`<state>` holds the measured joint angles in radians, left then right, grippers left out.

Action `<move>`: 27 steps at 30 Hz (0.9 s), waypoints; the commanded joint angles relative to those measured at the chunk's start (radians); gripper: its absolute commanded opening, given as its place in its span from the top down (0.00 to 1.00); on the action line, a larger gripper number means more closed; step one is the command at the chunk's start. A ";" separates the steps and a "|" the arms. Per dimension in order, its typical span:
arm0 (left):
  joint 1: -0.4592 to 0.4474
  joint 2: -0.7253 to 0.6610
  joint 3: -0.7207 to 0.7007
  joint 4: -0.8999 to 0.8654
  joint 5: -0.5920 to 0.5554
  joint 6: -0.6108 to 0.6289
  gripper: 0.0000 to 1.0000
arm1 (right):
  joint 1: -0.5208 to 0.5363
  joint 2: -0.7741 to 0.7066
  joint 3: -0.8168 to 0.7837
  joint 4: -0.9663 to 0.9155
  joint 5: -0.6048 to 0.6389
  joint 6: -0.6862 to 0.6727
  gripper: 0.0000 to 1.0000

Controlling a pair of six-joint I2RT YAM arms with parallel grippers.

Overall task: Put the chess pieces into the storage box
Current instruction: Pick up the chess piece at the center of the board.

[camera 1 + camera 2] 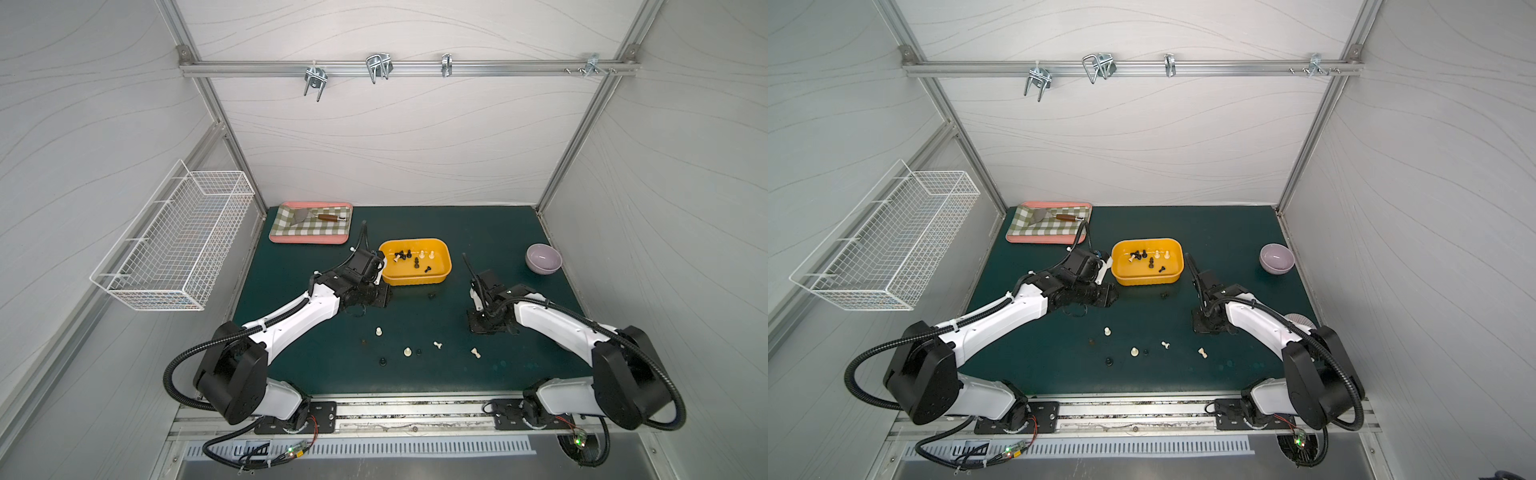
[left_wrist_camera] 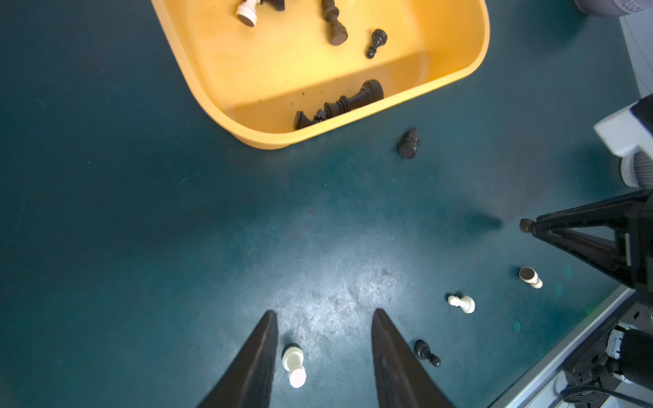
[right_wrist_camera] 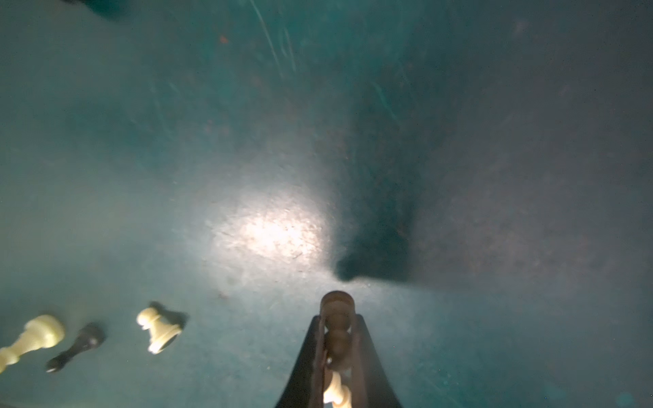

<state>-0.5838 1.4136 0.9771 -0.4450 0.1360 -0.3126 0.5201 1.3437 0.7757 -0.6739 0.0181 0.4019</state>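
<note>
The yellow storage box [image 1: 415,279] [image 1: 1147,279] [image 2: 275,63] sits mid-mat and holds several black and cream chess pieces [image 1: 417,262]. Loose pieces lie on the mat in front of it: a black one [image 1: 432,296] [image 2: 409,143] near the box, and cream ones [image 1: 378,331] [image 1: 437,344] [image 1: 476,353] nearer me. My left gripper [image 1: 379,296] [image 2: 324,314] hovers open beside the box's left end. A cream pawn [image 2: 293,364] shows on the mat between its fingers. My right gripper [image 1: 474,327] [image 3: 336,330] is shut on a dark brown piece [image 3: 336,307] [image 2: 526,225], just off the mat.
A pink-rimmed checkered tray [image 1: 309,240] holding a spatula stands at the back left. A purple bowl [image 1: 543,258] is at the back right. A white wire basket [image 1: 174,245] hangs on the left wall. Two black pawns [image 1: 382,361] [image 1: 418,352] lie near the front.
</note>
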 commanded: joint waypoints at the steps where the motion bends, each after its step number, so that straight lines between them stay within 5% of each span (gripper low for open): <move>1: -0.008 -0.036 -0.010 0.008 -0.028 -0.019 0.55 | 0.006 -0.023 0.074 -0.045 -0.007 -0.027 0.87; 27: -0.008 -0.215 -0.190 0.036 -0.049 -0.089 0.55 | 0.001 0.536 0.839 -0.119 -0.103 -0.242 0.87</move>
<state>-0.5884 1.2232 0.7933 -0.4358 0.1005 -0.3798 0.5240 1.8385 1.5669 -0.7414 -0.0864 0.2070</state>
